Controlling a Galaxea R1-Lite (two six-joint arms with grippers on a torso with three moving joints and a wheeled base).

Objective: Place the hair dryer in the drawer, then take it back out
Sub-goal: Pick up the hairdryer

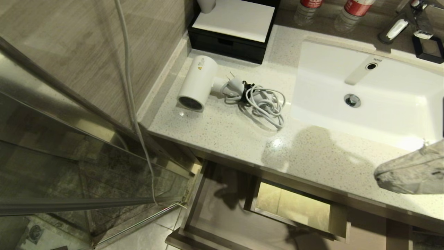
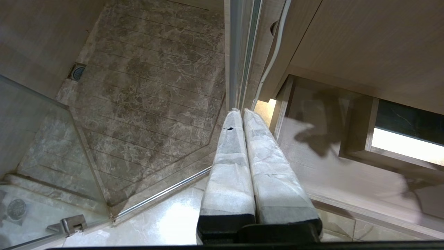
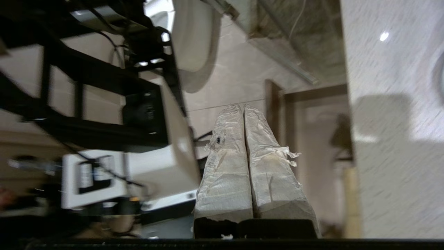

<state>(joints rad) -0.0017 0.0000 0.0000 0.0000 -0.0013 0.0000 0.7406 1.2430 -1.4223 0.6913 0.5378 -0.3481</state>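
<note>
The white hair dryer lies on the speckled countertop left of the sink, its grey grille end toward me and its bundled white cord trailing to the right. Below the counter the wood-grain drawer stands pulled out, with nothing on its floor and a boxed cutout inside; it also shows in both wrist views. My right gripper, wrapped in white, hovers shut and holding nothing over the counter's front right. My left gripper hangs shut beside the drawer's left corner.
A white sink basin fills the counter's right. A black box with a white top stands behind the dryer, bottles and a faucet at the back. A glass shower door and hanging hose are left.
</note>
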